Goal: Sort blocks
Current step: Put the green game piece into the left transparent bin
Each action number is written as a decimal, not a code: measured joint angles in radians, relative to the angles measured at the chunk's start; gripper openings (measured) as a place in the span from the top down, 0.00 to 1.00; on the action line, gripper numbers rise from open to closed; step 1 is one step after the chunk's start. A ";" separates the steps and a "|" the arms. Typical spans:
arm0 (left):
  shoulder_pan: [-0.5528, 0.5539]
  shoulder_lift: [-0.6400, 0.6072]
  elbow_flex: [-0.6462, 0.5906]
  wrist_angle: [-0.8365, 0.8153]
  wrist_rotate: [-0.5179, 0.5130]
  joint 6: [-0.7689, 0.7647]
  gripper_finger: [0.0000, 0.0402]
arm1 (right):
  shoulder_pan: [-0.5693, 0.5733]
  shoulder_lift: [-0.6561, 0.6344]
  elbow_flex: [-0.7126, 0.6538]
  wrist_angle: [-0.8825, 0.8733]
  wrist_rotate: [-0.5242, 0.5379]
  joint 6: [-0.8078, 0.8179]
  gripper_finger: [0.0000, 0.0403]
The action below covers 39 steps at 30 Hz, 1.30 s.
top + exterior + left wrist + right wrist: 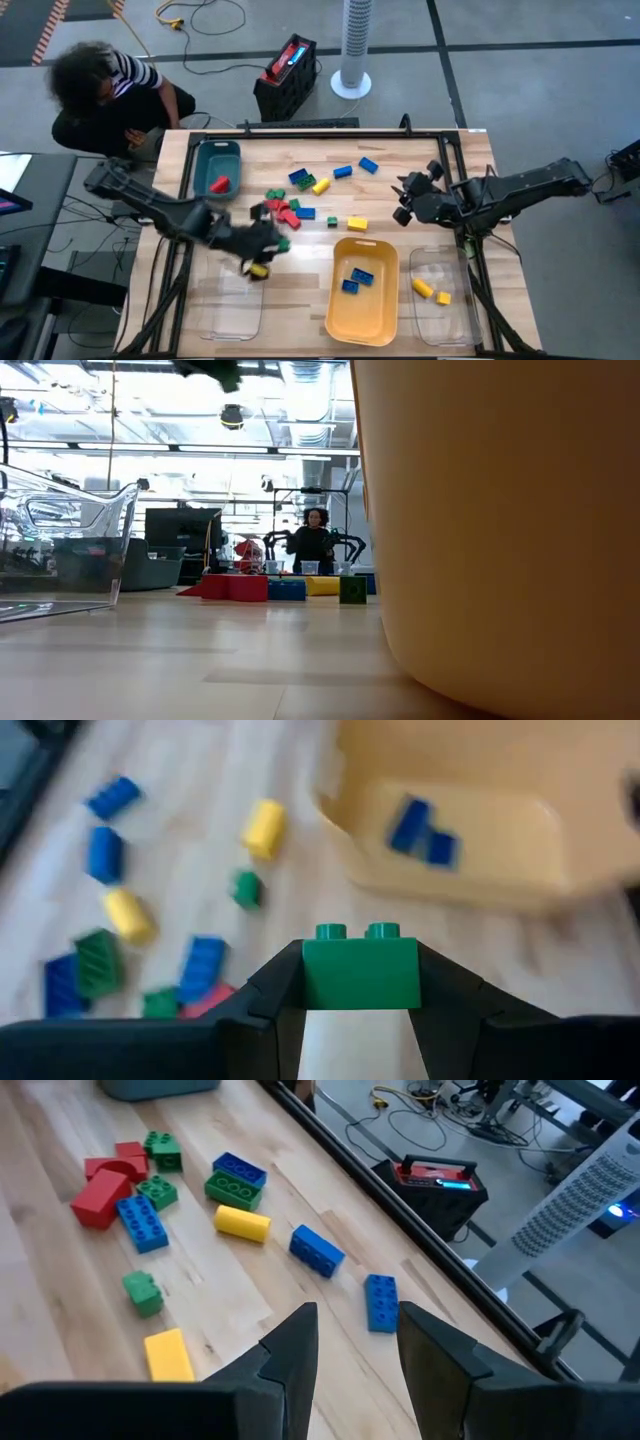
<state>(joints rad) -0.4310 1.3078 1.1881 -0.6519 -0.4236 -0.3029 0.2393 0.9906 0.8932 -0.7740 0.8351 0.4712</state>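
The left hand (360,1020) grips a green block (360,970) between its two dark fingers, studs facing away from the wrist; the jaws are closed partway on the block's sides. Seen from above, this hand (262,245) hangs over the left-centre of the desk (400,160), between the clear tray (228,310) at the near left and the yellow tray (362,295). A small yellow patch (259,270) shows on the hand itself.

The right hand (355,1335) holds nothing, its fingers standing apart with bare wood between them. From above it (408,200) hovers over the right part of the desk, to the right of the loose blocks.

Most loose blocks lie in the middle of the desk: a cluster of red blocks (283,212) with green and blue ones, just right of the left hand, and farther off a yellow block (321,185), a blue block (343,171) and another blue block (368,165). A yellow block (357,224) and a small green block (332,222) lie just beyond the yellow tray's far rim.

Two blue blocks (356,280) rest in the yellow tray. Two yellow blocks (430,291) lie in the clear tray (445,325) at the near right. One red block (220,184) sits in the teal tray (200,160) at the far left.

A person (105,95) is beside the desk's far left corner.
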 joint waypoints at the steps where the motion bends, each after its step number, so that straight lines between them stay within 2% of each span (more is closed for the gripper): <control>1: -0.030 -0.006 0.000 -0.041 0.011 -0.023 0.67 | 0.004 0.006 0.000 0.004 0.000 0.000 0.62; 9: -0.252 -0.019 -0.001 -0.320 0.246 -0.374 0.67 | 0.009 0.043 0.000 0.015 -0.001 0.019 0.62; 12: -0.310 -0.015 -0.001 -0.394 0.263 -0.512 0.67 | 0.009 0.047 -0.001 0.019 -0.003 0.020 0.62; 17: -0.349 0.016 -0.002 -0.514 0.223 -0.663 0.66 | 0.010 0.051 0.000 0.024 -0.013 0.026 0.62; 21: -0.347 0.101 -0.002 -0.506 0.211 -0.656 0.66 | 0.011 0.050 0.000 0.023 -0.024 0.031 0.62; 25: -0.336 0.235 -0.002 -0.489 0.269 -0.585 0.66 | 0.026 0.050 0.000 0.026 -0.026 0.035 0.62; 30: -0.334 0.376 -0.003 -0.478 0.263 -0.487 0.66 | 0.046 0.050 0.000 0.028 -0.028 0.053 0.62; 39: -0.334 0.421 -0.003 -0.308 0.200 -0.392 0.66 | 0.085 0.050 0.000 0.028 -0.028 0.071 0.62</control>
<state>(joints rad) -0.7650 1.7283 1.1851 -0.9602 -0.2231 -0.6944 0.3245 1.0409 0.8928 -0.7464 0.8074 0.5423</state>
